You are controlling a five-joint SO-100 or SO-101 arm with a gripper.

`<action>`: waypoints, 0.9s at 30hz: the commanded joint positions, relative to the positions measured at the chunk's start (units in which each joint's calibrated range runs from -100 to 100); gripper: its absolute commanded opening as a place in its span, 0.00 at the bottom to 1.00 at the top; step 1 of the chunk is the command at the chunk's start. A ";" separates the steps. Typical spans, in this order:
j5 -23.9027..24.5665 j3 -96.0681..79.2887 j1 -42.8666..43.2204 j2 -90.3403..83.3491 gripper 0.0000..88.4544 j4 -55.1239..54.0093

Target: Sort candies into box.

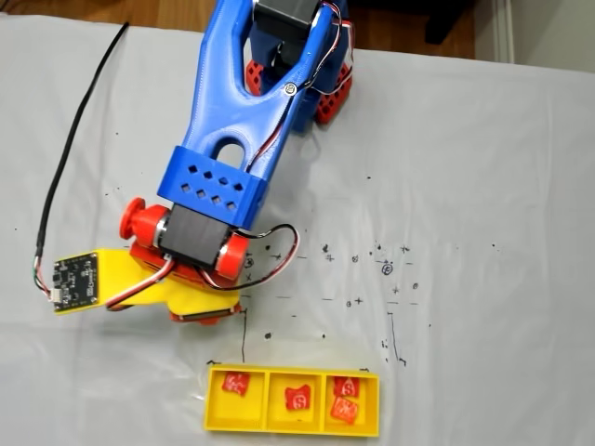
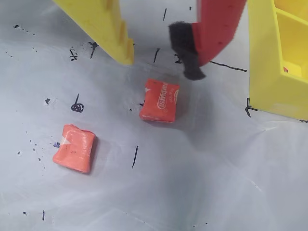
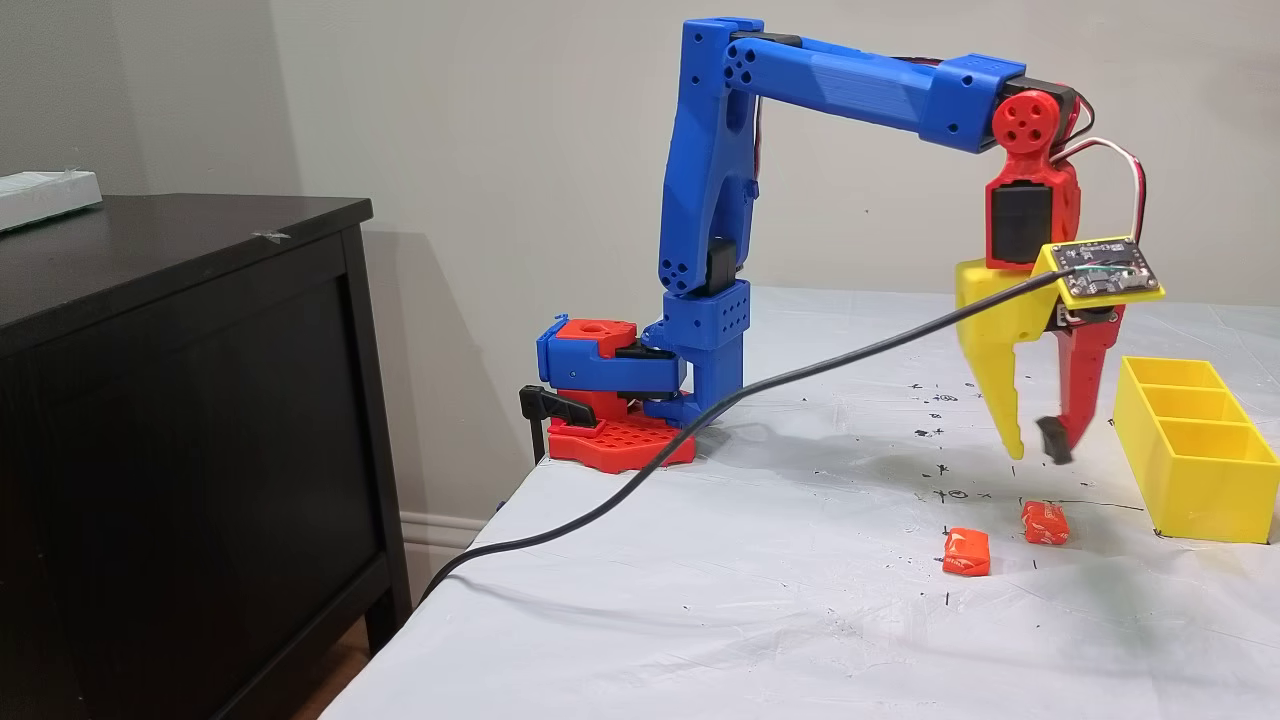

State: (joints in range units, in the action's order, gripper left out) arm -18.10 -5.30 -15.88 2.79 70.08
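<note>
My gripper [image 2: 161,65] is open, with a yellow finger [image 2: 120,43] and a red finger [image 2: 214,33] carrying a black pad. It hovers above an orange-red candy with white lettering [image 2: 160,101] and holds nothing. A second loose candy [image 2: 74,148] lies further left in the wrist view. In a fixed view the gripper [image 3: 1035,450] hangs over both candies [image 3: 1045,522] [image 3: 966,552], just left of the yellow box [image 3: 1200,490]. From above, the box [image 1: 292,429] holds one candy [image 1: 234,383] on the left, one [image 1: 297,400] in the middle and two [image 1: 345,398] on the right.
A black cable [image 3: 700,420] runs from the wrist board across the white, ink-marked table cover and off its left edge. The arm's red and blue base [image 3: 610,400] stands at the back. A dark cabinet [image 3: 190,400] stands beside the table.
</note>
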 commanded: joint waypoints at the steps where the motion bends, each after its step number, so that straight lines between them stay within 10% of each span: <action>1: -1.32 5.62 -0.61 -1.10 0.23 1.02; 27: -3.81 9.63 -1.60 9.17 0.32 -0.29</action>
State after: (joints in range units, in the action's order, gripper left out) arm -21.71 -0.86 -17.67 12.77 69.92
